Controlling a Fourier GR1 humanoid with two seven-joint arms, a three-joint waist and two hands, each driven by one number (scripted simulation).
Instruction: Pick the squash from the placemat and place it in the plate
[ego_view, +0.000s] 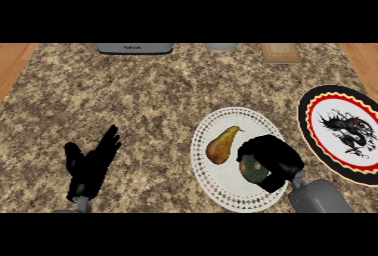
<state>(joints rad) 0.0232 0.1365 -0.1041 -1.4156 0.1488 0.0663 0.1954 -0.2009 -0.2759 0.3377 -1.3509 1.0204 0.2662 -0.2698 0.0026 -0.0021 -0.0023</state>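
We look steeply down on a speckled brown and grey stone surface (148, 95). Low and right of centre lies a white placemat (214, 185) with a patterned, lacy edge; it looks oval from this angle. On the placemat rests a yellow-brown pear (221, 145), its narrow end pointing up and to the right.

Just right of the pear, also on the placemat, we see the squash (254, 169), dark green with a little orange along its upper edge. The right robot hand (272, 156) lies over it, coming in from the lower right on a grey forearm, with its black fingers curled round the squash so that only the left part of the squash shows. We cannot tell whether the squash is lifted or resting on the placemat.

Further right, near the surface's edge and apart from the placemat, sits the plate (314, 107), with a black outer band, a red ring and a white centre bearing a dark dragon-like figure.

At the lower left, well away from all this, the left robot hand (88, 167) rests with straight fingers spread and pointing upward, holding nothing.

Along the far edge we see a grey appliance (134, 48), a pale rounded object (221, 46) and a tan wooden board (281, 52), each partly cut off.
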